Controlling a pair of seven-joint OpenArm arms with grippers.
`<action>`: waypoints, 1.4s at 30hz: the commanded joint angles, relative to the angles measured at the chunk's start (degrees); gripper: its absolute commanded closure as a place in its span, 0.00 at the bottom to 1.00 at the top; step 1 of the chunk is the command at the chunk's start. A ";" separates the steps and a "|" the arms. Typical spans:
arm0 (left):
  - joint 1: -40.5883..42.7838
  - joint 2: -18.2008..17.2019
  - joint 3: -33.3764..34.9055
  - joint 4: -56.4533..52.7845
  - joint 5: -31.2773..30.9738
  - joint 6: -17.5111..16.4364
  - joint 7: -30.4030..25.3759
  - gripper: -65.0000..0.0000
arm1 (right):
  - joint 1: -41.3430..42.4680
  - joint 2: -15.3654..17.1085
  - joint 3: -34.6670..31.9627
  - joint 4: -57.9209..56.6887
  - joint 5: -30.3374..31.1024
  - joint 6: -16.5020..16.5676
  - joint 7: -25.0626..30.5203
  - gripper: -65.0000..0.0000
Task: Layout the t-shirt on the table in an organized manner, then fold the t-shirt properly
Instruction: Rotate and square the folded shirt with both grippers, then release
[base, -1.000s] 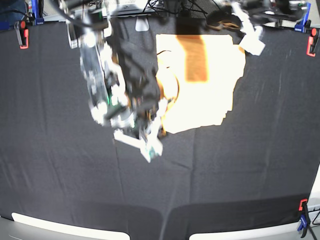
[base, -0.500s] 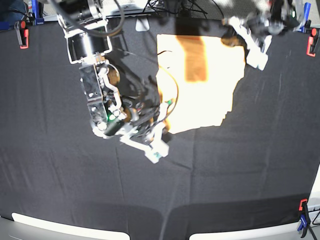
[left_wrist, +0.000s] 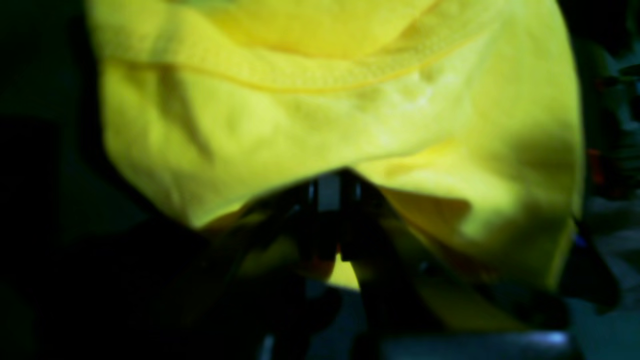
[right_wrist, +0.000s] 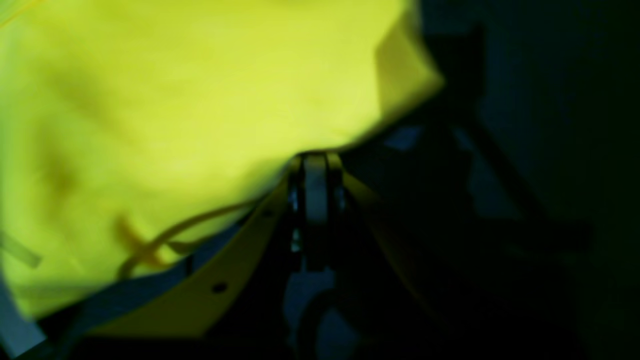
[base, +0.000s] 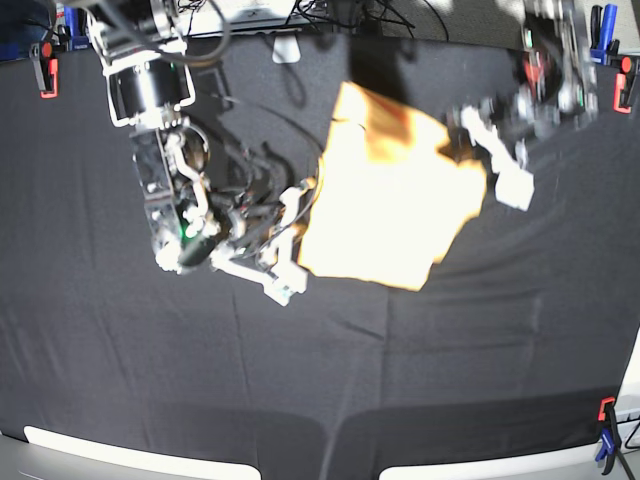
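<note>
- Above the far-centre of the tabletop (base: 110, 360): the t-shirt (base: 395, 200) hangs as a compact, already-doubled panel, stretched between both arms and tilted, its near edge close to the black cloth.
- Right end effector (base: 295, 215) at the shirt's left edge in the base view: closed, pinching the fabric. Its wrist view shows the jaws together with yellow cloth (right_wrist: 200, 100) fanning out from the tips.
- Left end effector (base: 480, 140) at the shirt's opposite, far-right corner: also clamped on cloth. Its wrist view has the shirt (left_wrist: 325, 110) draped over the closed tips, with a stitched hem seam running across.
- Likely reason for the two-point hold: tension across opposite edges keeps the panel flat so it can be carried or laid down without bunching. Judgement: mid-fold, not finished.
- Around the shirt: red-and-black clamps at the tabletop's corners, e.g. far left (base: 42, 62) and near right (base: 606, 425), all well apart from the shirt. Cables and gear lie beyond the far edge.
- In the way: nothing on the black cloth near the shirt. The right arm's body lies just left of the shirt and shades that side.
- Risk: the bright glare hides the fold lines, so I can't tell how even the layers are.
</note>
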 joint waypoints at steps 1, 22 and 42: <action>-0.92 -1.66 -0.61 -0.22 5.33 4.72 0.68 1.00 | 0.31 -0.15 0.15 1.86 1.05 0.92 -2.34 1.00; -3.56 -9.60 -0.66 -0.17 -3.93 4.66 0.90 1.00 | 8.81 -3.74 2.91 -13.22 -9.79 0.85 10.88 1.00; -3.74 -9.62 -0.66 -0.17 5.01 4.68 -18.73 1.00 | -13.70 -3.52 -0.66 8.94 -3.52 2.05 3.34 1.00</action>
